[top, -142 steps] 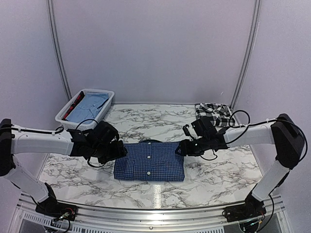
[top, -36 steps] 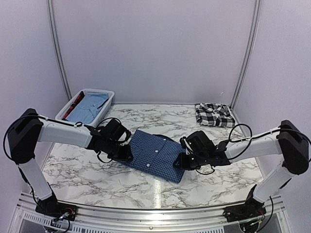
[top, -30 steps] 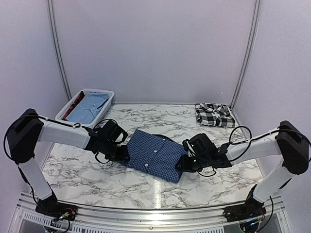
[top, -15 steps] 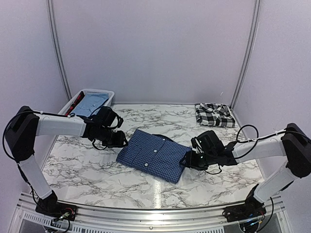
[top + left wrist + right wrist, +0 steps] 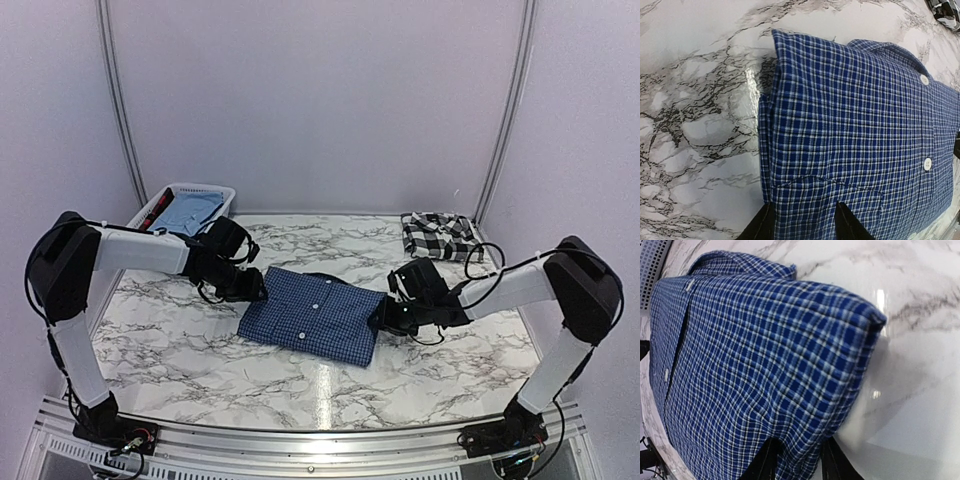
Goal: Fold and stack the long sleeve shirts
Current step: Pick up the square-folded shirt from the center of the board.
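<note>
**Blue shirt with grippers at both ends**

The dark blue shirt [image 5: 315, 318], folded to a flat rectangle, is lying on the table [image 5: 200, 360] btwn the two grippers. The left gripper [image 5: 805, 210] is at one folded edge, jaws part open. The right gripper [image 5: 799, 445] is likewise part open at the opposite edge. Fabric is looking light, soft & floppy, so layers will prob. slide: best gripping through the full stack at the edges. The plaid shirt [image 5: 440, 236] is sitting well beyond the right gripper.
</note>
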Action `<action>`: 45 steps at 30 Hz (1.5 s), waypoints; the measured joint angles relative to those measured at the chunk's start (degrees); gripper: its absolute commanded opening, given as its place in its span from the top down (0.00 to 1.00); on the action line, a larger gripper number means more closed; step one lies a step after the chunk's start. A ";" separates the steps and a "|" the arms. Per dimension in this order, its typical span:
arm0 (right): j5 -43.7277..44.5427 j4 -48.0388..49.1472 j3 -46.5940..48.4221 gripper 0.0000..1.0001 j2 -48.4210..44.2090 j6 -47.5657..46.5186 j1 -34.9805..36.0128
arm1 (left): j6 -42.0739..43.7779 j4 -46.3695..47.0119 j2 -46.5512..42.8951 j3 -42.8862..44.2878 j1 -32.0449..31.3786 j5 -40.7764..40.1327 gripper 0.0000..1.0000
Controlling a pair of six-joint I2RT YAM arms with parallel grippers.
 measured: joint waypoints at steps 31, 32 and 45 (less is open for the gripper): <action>-2.29 -10.97 13.11 0.56 7.50 -12.15 -3.15 | -6.21 -6.78 5.92 4.42 1.81 -1.01 0.66; -2.40 -10.64 12.96 0.56 7.45 -12.15 -3.13 | -6.62 -6.84 6.38 4.90 1.46 -1.70 0.67; -3.41 -9.05 12.35 0.57 7.45 -12.13 -3.13 | -9.29 -6.86 7.78 6.38 0.55 -4.66 1.00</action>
